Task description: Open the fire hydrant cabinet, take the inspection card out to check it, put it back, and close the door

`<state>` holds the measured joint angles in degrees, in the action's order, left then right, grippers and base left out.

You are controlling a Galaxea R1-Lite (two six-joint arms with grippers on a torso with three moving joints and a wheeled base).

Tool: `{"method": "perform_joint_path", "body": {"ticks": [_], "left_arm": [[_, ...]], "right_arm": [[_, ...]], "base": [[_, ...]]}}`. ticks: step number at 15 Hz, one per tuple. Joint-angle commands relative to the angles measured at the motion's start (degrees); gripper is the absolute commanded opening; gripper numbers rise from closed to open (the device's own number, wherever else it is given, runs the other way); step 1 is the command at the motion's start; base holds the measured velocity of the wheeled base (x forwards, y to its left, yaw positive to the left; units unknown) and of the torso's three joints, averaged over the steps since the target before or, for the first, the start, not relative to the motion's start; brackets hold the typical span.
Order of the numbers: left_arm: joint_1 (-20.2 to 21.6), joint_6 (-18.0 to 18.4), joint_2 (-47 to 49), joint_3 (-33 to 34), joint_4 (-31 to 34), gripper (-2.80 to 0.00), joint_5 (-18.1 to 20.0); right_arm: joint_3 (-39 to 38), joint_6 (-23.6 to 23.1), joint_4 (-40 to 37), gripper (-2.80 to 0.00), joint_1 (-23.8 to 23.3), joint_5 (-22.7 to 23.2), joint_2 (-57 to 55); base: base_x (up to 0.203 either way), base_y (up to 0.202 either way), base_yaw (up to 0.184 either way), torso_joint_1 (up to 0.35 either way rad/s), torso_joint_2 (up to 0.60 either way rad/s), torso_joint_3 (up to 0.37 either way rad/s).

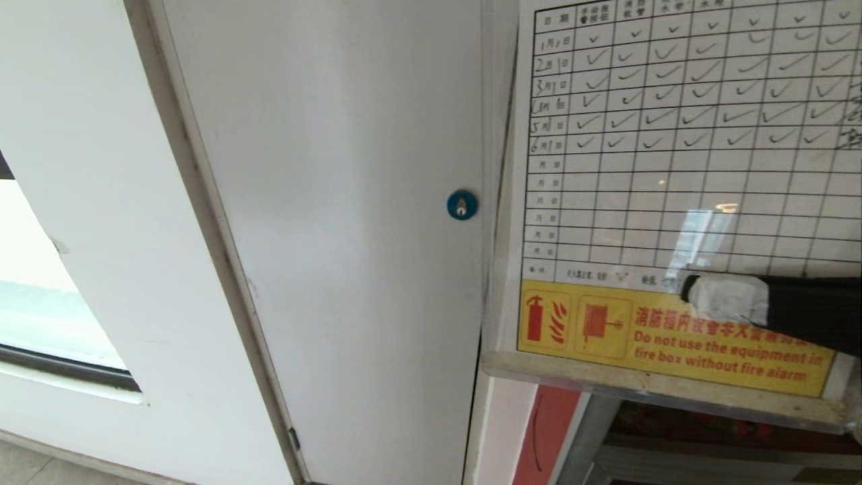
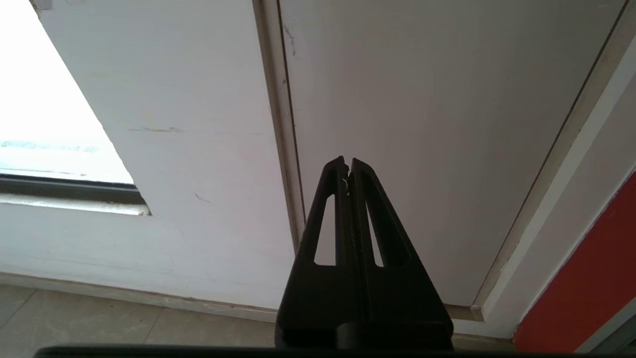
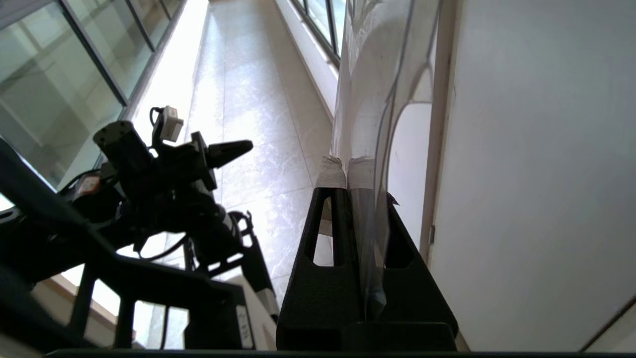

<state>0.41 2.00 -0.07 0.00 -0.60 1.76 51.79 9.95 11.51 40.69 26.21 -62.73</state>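
- One card (image 1: 680,135), thin, glossy, floppy: likely slippery; grip the right edge, low down.
- Right claw (image 1: 693,293) pinches it there.
- Left claw (image 2: 348,166) pressed together, idle.

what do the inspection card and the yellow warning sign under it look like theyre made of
The inspection card looks like printed paper in a clear glossy plastic sleeve: window glare shows on its face, and the right wrist view shows a see-through sheet pinched in the right end effector. The yellow warning sign looks like the printed bottom part of the same paper card, in the same sleeve, flat with red print.
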Motion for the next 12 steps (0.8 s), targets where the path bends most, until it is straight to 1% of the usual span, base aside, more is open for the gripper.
{"method": "perform_joint_path", "body": {"ticks": [1,3,5,8,9,12], "left_arm": [[0.02,0.02,0.07,0.35,-0.02,-2.80,0.00],[0.02,0.02,0.07,0.35,-0.02,-2.80,0.00],[0.02,0.02,0.07,0.35,-0.02,-2.80,0.00],[0.02,0.02,0.07,0.35,-0.02,-2.80,0.00],[0.02,0.02,0.07,0.35,-0.02,-2.80,0.00],[0.02,0.02,0.07,0.35,-0.02,-2.80,0.00]], "right_arm": [[-1.44,0.14,5.00,-2.80,0.34,0.16,-4.19],[-1.59,0.81,5.98,-2.80,0.75,0.84,-5.33],[-2.36,1.99,6.33,-2.80,2.09,1.21,-6.78],[-2.98,3.54,9.48,-2.80,2.96,1.30,-8.90],[-3.09,4.12,9.73,-2.80,4.09,1.30,-9.22],[-3.10,4.44,9.76,-2.80,5.57,1.30,-9.84]], "base": [[0.000,0.000,0.000,0.000,0.00,0.000],[0.000,0.000,0.000,0.000,0.00,0.000],[0.000,0.000,0.000,0.000,0.00,0.000],[0.000,0.000,0.000,0.000,0.00,0.000],[0.000,0.000,0.000,0.000,0.00,0.000],[0.000,0.000,0.000,0.000,0.00,0.000]]}}
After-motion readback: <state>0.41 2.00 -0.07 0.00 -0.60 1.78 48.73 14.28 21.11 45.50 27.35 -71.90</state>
